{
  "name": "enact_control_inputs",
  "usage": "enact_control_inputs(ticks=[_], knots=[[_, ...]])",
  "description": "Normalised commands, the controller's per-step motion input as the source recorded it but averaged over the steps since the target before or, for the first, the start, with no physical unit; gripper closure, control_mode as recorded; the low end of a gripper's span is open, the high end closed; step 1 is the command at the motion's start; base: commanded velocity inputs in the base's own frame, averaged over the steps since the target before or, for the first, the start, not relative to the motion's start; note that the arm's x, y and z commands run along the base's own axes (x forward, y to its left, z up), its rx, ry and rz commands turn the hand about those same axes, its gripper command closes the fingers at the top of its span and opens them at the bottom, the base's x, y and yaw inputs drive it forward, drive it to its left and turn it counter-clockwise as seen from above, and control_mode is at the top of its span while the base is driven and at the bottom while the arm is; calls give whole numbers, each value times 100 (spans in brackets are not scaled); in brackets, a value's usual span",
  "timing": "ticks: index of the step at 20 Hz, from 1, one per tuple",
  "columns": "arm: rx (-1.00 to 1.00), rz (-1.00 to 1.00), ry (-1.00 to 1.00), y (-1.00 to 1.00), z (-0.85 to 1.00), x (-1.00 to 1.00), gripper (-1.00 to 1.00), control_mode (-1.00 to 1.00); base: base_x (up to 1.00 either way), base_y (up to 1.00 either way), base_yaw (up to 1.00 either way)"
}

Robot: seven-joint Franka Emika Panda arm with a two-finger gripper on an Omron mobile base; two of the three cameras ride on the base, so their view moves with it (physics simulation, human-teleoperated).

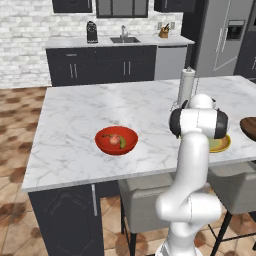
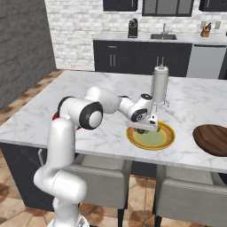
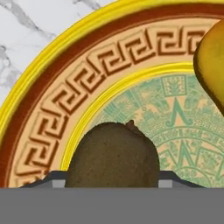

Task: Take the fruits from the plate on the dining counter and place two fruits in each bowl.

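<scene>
A brown, fuzzy, egg-shaped fruit (image 3: 113, 155) lies on the plate (image 3: 52, 109), over the inner yellow ring where the patterned rim meets the pale green centre. In the hand view a small nub at its upper end points toward the middle of the plate; its long axis cannot be told for sure, since its lower part is cut off. A yellow-orange fruit (image 3: 212, 61) sits near it on the plate, toward the far side of the green centre.

The gripper (image 2: 142, 128) is down over the plate's far-left part, with its fingertips (image 3: 54, 178) on either side of the brown fruit, right against its flanks. The jaws stand about as wide as the fruit; whether they press it or only touch cannot be told.

The plate rests on the dining counter (image 1: 100, 107), near its front edge. To the plate's left stands the red bowl (image 1: 116, 140), holding a reddish fruit (image 1: 114, 139) and a small green one (image 1: 123, 142). To the plate's right lies the dark wooden bowl (image 2: 213, 139). Just behind the plate stands a paper towel holder (image 2: 160, 85).

No writing is readable.
</scene>
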Motion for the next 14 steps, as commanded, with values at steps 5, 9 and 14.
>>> enact_control_inputs(ticks=[5,9,14], knots=[[0,0,-11,2,47,-62,100,-100,0,0,0],[0,1,-4,36,83,-97,100,-100,0,0,0],[-1,0,5,82,69,-90,100,-100,0,0,0]])
